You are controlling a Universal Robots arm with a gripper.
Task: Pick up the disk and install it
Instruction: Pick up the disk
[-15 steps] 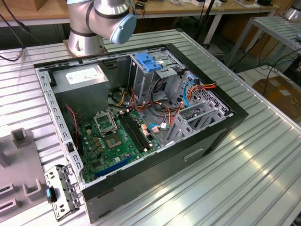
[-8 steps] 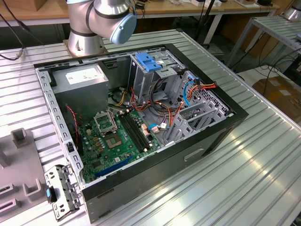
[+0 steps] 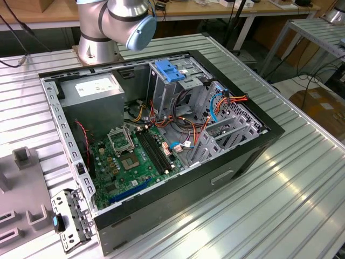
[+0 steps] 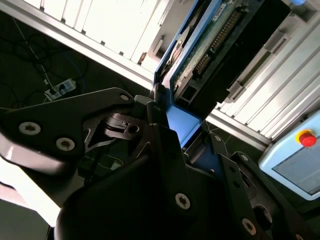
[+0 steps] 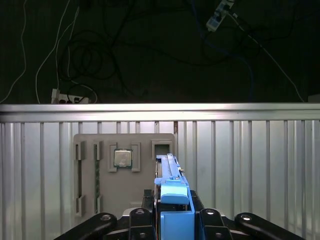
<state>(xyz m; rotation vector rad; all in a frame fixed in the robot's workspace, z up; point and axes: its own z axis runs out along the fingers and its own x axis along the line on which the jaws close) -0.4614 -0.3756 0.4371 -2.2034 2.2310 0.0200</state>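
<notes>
While edge-on between the jaws, the blue-railed disk (image 5: pixel 174 192).

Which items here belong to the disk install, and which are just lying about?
Job: disk, gripped in the claw; open computer case.
Lying about: processor chip on the grey fixture plate; floor power strip; loose metal bracket beside the case.
</notes>
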